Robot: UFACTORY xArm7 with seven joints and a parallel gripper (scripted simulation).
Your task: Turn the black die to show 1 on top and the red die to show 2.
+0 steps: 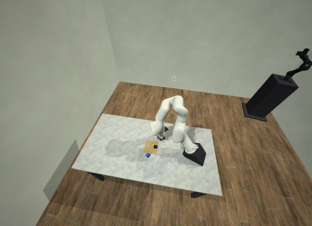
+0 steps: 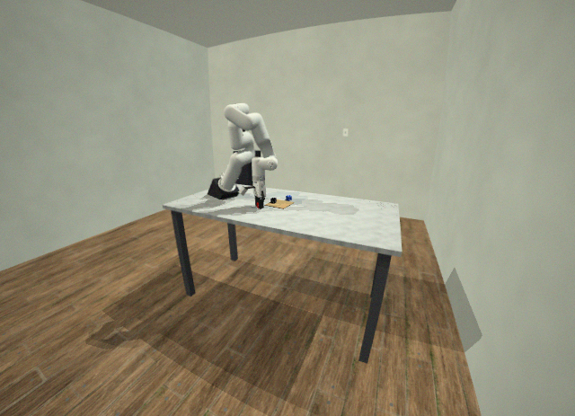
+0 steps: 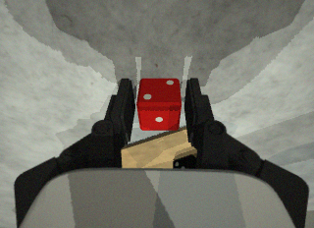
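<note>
top: the red die [image 1: 159,137] sits at the fingers [image 1: 162,137], off the mat [image 1: 148,148], which lies just beside with the black die [image 1: 155,146] on it.

exterior: the fingers [image 2: 259,202] reach down around the red die [image 2: 258,204] at the tabletop [image 2: 324,216].

wrist: the fingers stand part open, holding nothing, one either side of the red die [image 3: 159,97], a narrow gap at each; its side faces run nearly parallel to them, so closing straight in looks right.

High oblique top, distant side exterior, close wrist
</note>
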